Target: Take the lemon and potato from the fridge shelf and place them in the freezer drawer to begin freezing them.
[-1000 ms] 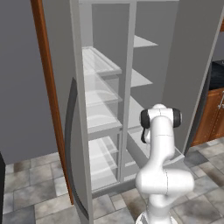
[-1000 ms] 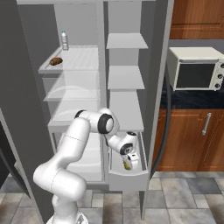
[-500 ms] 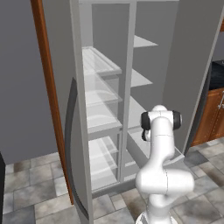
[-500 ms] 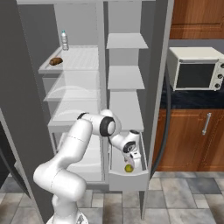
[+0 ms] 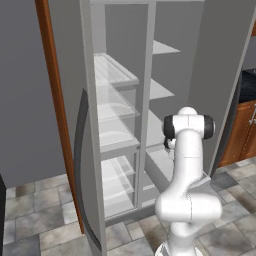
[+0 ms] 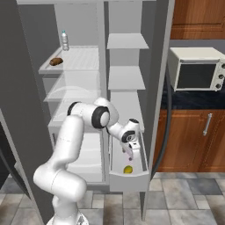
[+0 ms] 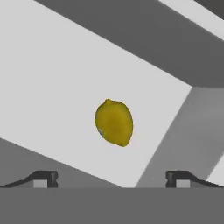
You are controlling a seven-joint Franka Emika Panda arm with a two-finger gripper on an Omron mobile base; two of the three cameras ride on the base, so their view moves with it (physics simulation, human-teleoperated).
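— Around the fridge? Microwave (image 6: 194,74) at 3 o'clock on a dark counter, wooden cabinet (image 6: 193,136) beneath; small bottle (image 6: 65,40) at the back of the fridge shelf (image 6: 81,61).

— In the way? Upright divider (image 6: 105,79) between shelves and freezer side; open door (image 5: 45,95) at 9 o'clock in the left base view.

— Containers? Freezer drawer (image 6: 131,180) pulled out, one lemon (image 7: 114,122) on its pale floor, apart from the walls.

— Counts? One lemon (image 6: 128,169), one potato (image 6: 56,61), at the shelf's 9 o'clock end.

— Claw? Gripper (image 6: 130,154) above the drawer, fingertips (image 7: 43,178) spread wide, released, nothing between.
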